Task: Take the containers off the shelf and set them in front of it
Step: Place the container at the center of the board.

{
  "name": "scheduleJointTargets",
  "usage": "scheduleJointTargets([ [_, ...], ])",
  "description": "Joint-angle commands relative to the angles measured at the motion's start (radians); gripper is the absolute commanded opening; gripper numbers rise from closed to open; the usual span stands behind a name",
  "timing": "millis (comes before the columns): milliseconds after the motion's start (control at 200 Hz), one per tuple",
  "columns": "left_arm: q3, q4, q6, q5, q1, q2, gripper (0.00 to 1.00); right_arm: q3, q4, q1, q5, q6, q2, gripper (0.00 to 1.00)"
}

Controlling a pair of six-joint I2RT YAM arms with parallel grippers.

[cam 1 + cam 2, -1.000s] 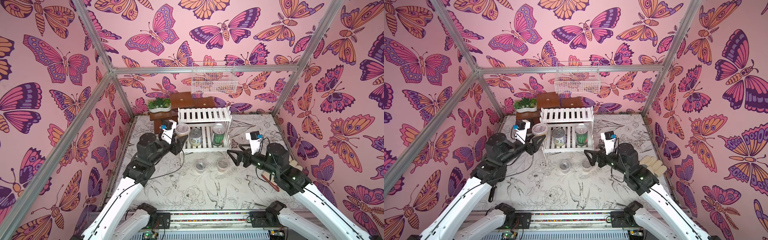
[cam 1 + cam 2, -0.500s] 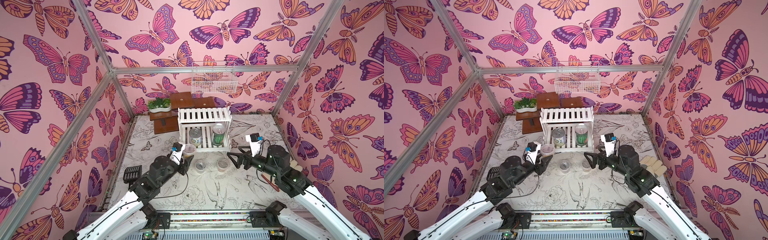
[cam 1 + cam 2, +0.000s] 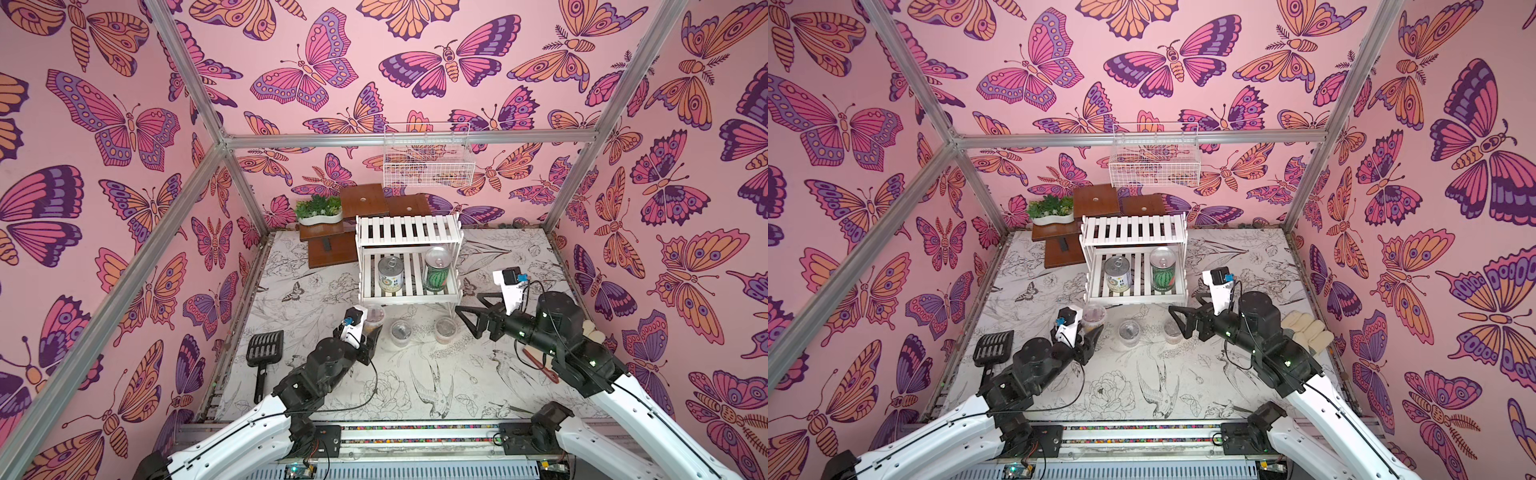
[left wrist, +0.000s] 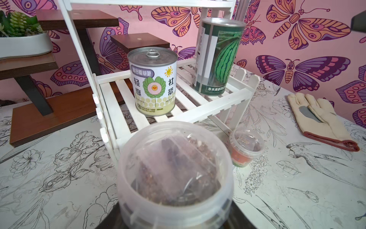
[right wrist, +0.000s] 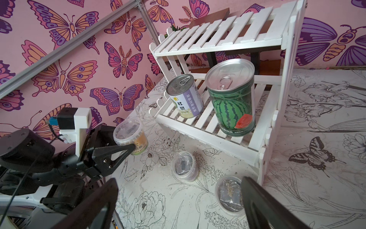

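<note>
Half the yellow cup (image 3: 374,312) hides behind left jaws, held well above table (image 3: 316,291).

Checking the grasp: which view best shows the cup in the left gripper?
The right wrist view: the yellow-labelled cup shows side-on, clamped between the fingers of the left gripper. The left wrist view looks down on its top, close up, fingers barely in frame. In both top views it is small and partly hidden by that gripper.
</note>
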Motion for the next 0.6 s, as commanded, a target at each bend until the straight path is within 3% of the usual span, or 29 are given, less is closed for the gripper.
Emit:
scheduleJointTargets([
  [0, -0.045, 0.09, -0.014, -0.031, -0.006, -0.016, 0.53, 0.007, -0.024, -0.005, -0.005, -0.006, -0.006, 0.99],
  [591, -0.21, 0.285, -0.059, -0.116, -0.004, 0.058, 0.56, -0.024, 0.052, -0.004, 0.018, 0.004, 0.036, 0.99],
])
